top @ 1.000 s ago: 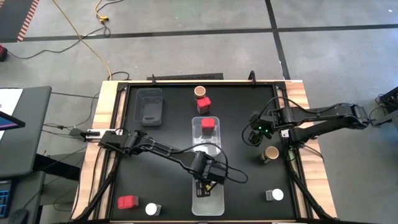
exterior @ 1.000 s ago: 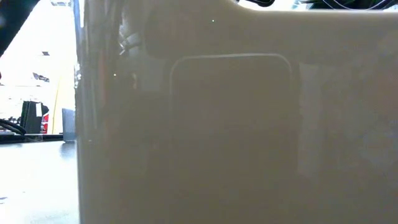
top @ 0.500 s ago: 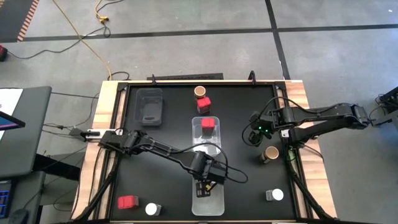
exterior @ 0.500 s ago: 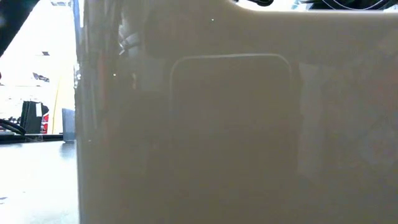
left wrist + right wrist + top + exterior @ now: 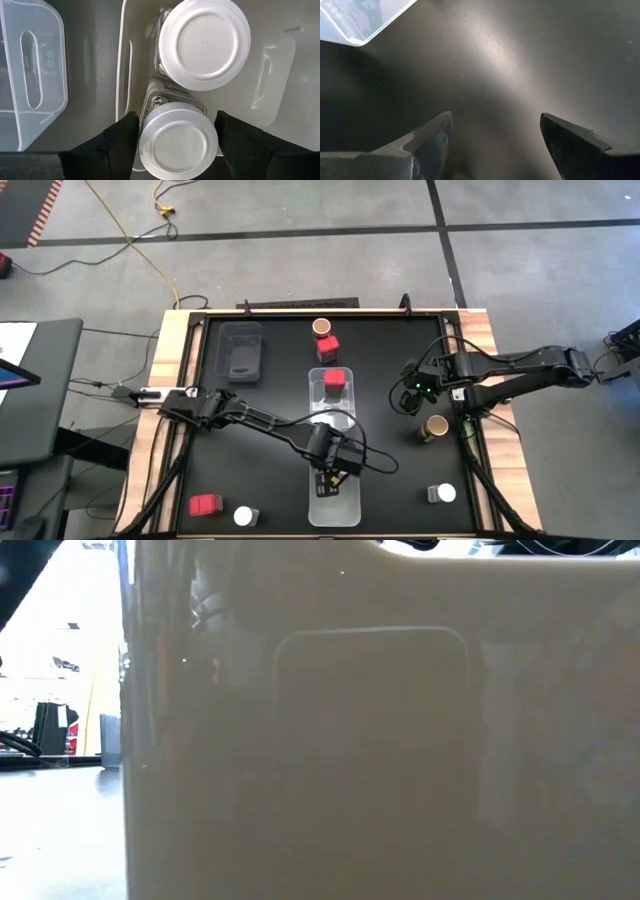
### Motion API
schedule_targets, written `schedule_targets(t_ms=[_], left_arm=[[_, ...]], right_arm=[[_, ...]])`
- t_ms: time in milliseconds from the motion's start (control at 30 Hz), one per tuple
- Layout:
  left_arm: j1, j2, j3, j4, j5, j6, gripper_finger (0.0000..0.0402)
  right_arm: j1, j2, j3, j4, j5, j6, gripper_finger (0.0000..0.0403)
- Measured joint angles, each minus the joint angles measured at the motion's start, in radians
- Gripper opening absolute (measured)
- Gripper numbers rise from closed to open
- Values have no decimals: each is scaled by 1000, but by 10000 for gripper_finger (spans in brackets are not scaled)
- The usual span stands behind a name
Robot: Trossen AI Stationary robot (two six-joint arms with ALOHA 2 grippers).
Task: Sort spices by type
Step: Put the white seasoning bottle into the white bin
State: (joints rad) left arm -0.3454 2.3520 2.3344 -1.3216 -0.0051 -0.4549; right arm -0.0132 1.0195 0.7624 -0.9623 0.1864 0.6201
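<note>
We see the clear tub [image 5: 332,410] mid-table; over its far end our left gripper [image 5: 177,137] has its fingers parted around a white-lidded jar [image 5: 177,142] beside a second jar [image 5: 205,42]. Lifting carelessly could tip it. Our right gripper [image 5: 495,132], well right of the tub, waits open and empty.

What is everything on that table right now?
red boxes: three, red; one top centre of the high view, one in a centre tub, one bottom left.
white-lidded jars: four, white; two in a centre tub, two loose at the bottom.
brown-topped jars: two, tan; top centre, right side.
clear tubs: three, see-through; top left, two centre.
mat: one, black.
left gripper: over the tubbed jars.
right gripper: open, over bare mat.
</note>
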Motion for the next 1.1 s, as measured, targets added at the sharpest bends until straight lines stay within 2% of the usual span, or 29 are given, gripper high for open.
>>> schedule_targets(t_ms=[367,767,1100], left_arm=[[0,0,0,0,0,12,249],[0,0,0,-5,-1,209,249],[-13,6,0,-3,-12,268,249]], right_arm=[[0,0,0,0,0,0,329],[0,0,0,0,0,0,329],[0,0,0,1,0,0,329]])
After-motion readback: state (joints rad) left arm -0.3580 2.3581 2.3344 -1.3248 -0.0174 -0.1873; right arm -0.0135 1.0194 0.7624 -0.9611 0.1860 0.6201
